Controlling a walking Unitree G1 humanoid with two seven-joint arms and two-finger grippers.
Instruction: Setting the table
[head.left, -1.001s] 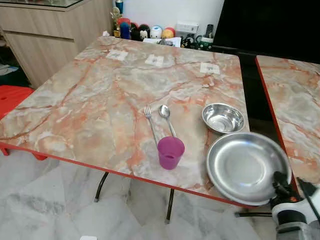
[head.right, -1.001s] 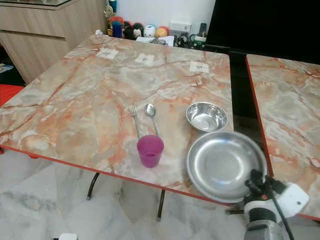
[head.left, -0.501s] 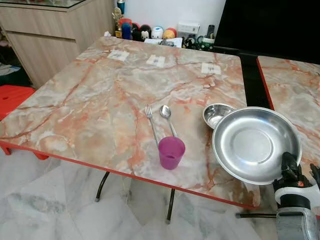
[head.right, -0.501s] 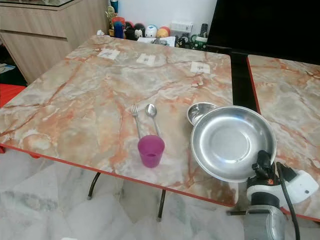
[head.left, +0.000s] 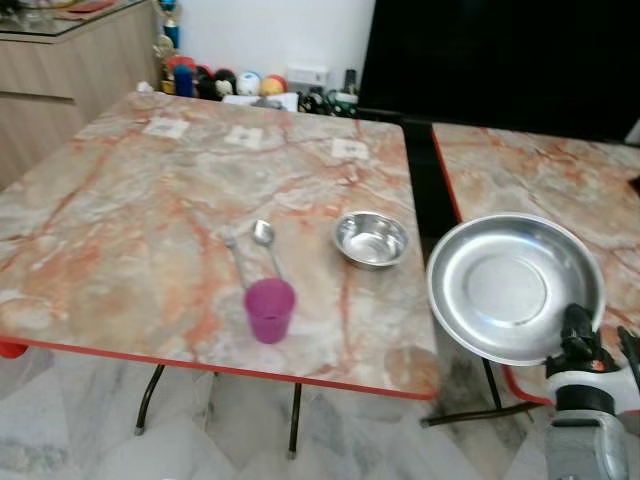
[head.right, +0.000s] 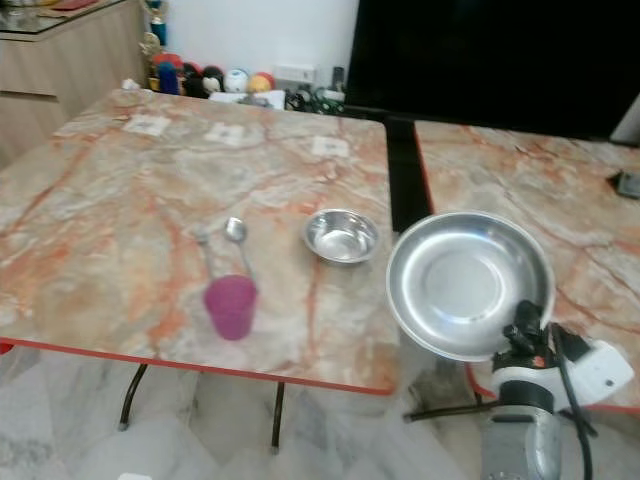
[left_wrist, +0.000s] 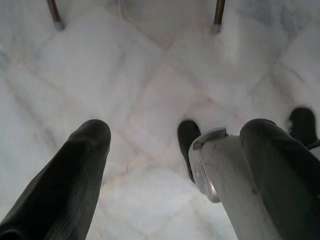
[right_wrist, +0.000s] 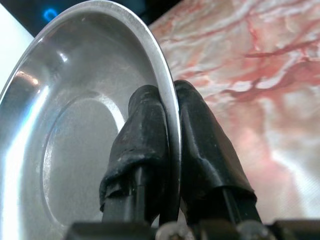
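The step in hand looks like carrying the plate to its place in the setting. Nearest the camera, the right gripper (head.left: 585, 338) pinches the near rim of the steel plate (head.left: 515, 288), its two black fingers (right_wrist: 150, 145) closed on either side of the edge, one inside the dish and one behind it. The plate is held up off any surface and tilted with its hollow toward the robot, hanging over the gap between the near table's right edge and the second marble table (head.left: 540, 175) to the right. The left gripper (left_wrist: 165, 165) hangs idle and pointed at the marble floor (left_wrist: 150, 85), fingers spread apart with nothing between them.

On the marble table (head.left: 120, 200), close to its near edge, stands the purple cup (head.left: 270, 310). Just beyond it lie the fork (head.left: 236, 258) and spoon (head.left: 266, 242) side by side, handles pointing toward the cup. To their right, a little farther in, sits the small steel bowl (head.left: 371, 239), well apart from the held plate. At the far edge are small toys and bottles (head.left: 210, 80).

The next move probably calls for swinging the plate to the right over the second table, levelling it, and lowering it flat onto a bare patch there before the fingers release, keeping clear of the cup and bowl.
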